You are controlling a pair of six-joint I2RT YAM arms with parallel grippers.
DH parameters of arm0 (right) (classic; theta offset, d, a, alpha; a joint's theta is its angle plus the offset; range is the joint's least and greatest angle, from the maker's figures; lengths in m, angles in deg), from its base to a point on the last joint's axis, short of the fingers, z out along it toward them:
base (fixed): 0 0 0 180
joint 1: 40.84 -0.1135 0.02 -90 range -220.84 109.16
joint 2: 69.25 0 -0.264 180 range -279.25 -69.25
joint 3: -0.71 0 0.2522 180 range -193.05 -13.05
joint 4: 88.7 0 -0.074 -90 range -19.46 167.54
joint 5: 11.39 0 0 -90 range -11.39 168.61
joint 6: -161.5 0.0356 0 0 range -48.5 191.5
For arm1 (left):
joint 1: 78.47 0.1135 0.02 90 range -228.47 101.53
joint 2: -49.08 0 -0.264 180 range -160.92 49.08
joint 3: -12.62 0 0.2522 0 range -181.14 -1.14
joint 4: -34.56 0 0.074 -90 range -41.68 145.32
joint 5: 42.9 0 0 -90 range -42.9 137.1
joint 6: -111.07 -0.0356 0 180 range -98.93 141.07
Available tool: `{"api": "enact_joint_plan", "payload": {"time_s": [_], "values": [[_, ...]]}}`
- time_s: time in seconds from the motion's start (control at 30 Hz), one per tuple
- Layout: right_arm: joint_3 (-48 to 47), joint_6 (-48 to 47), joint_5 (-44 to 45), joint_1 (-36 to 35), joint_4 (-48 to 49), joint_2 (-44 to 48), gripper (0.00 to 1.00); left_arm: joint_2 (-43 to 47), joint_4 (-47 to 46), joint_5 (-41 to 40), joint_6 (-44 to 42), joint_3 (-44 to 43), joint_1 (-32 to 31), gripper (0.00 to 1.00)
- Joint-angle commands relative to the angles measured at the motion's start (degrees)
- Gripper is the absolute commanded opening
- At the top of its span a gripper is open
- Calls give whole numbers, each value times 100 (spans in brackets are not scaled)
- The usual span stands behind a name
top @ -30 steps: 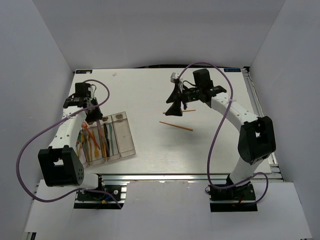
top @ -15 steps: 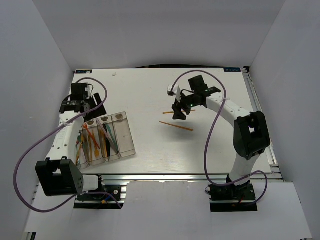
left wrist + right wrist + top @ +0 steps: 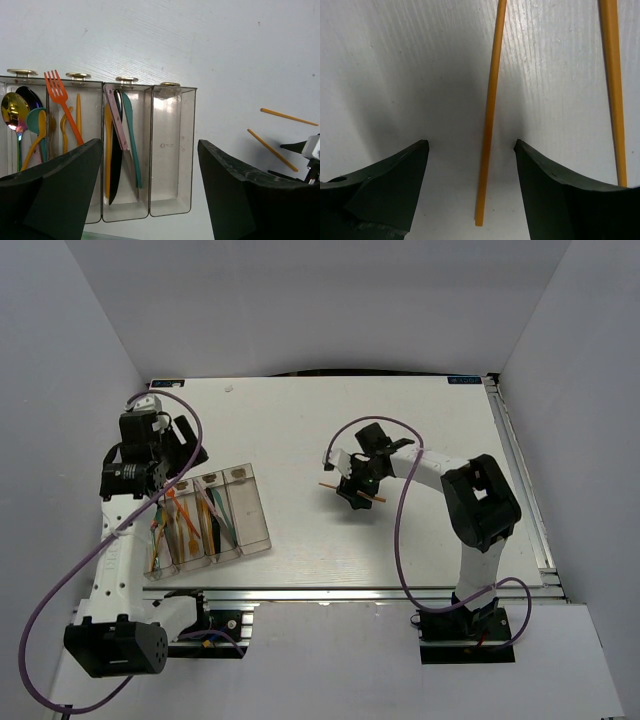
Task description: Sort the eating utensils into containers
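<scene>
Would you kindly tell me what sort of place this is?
Likely a robotics lab test cell: a white table boxed in by plain white panels, with left arm and right arm mounted by an aluminium rail.

My left gripper (image 3: 149,144) has spread its jaws wide and drawn back off the clear bins (image 3: 175,89), which now sit ahead of its fingers. My right gripper (image 3: 470,144) has swung in toward its base and dropped low, so one orange stick (image 3: 492,90) now lies between its fingers.
</scene>
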Motion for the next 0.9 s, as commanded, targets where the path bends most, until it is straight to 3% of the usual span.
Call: {"api": "enact_joint_plan", "payload": {"time_s": [0.0,0.07,0.17,0.2,0.3,0.43,0.63,0.73,0.87], "values": [[-2,-194,624,-16,451,-120,76,282,-22,88,159,24,23,88],[-10,-220,677,-16,513,-234,75,370,-22,88,185,111,23,88],[-80,-220,633,-16,408,-453,65,431,-22,290,256,199,23,88],[-176,-168,572,-24,329,-524,47,440,-22,343,317,217,23,88],[-230,-19,458,-59,118,-692,17,476,-40,431,413,252,31,88],[-37,52,405,-86,197,-613,2,546,-110,624,554,323,23,88],[-186,166,-332,-86,-111,-184,0,642,-286,871,818,428,23,89],[-300,918,-1105,-103,-181,335,0,695,-338,906,941,402,23,89],[-958,2104,-2133,-235,-488,284,0,766,-373,923,1055,349,23,89]]}}
